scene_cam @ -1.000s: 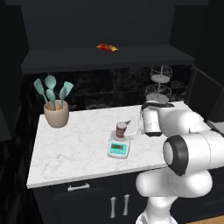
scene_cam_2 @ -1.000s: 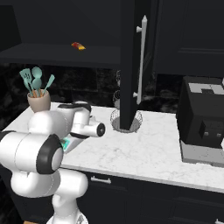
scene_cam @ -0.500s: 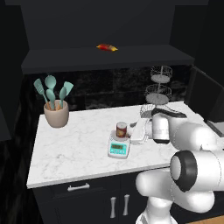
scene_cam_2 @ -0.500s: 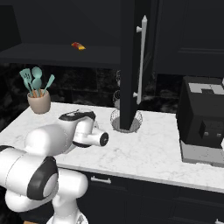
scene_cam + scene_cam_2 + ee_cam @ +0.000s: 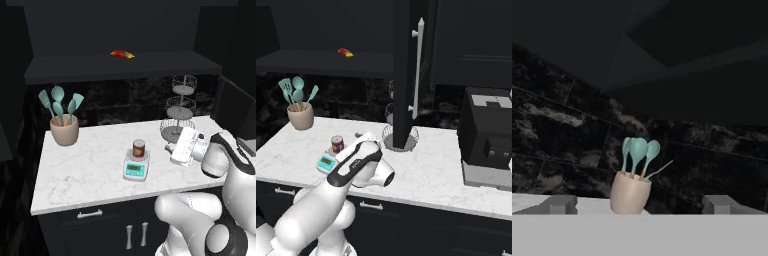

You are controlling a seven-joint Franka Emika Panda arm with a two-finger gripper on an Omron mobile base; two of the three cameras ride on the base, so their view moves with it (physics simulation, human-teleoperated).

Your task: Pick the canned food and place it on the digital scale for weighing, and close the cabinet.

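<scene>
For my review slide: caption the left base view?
Canned food sits on the digital scale; open gripper beside it.

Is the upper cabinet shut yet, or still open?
Open. In the right base view a door of the cabinet stands edge-on out over the counter, its bar handle facing sideways; the shelf holds a packet.

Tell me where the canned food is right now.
The canned food stands upright on the digital scale near the middle of the white counter, left of the open gripper in the left base view.
</scene>
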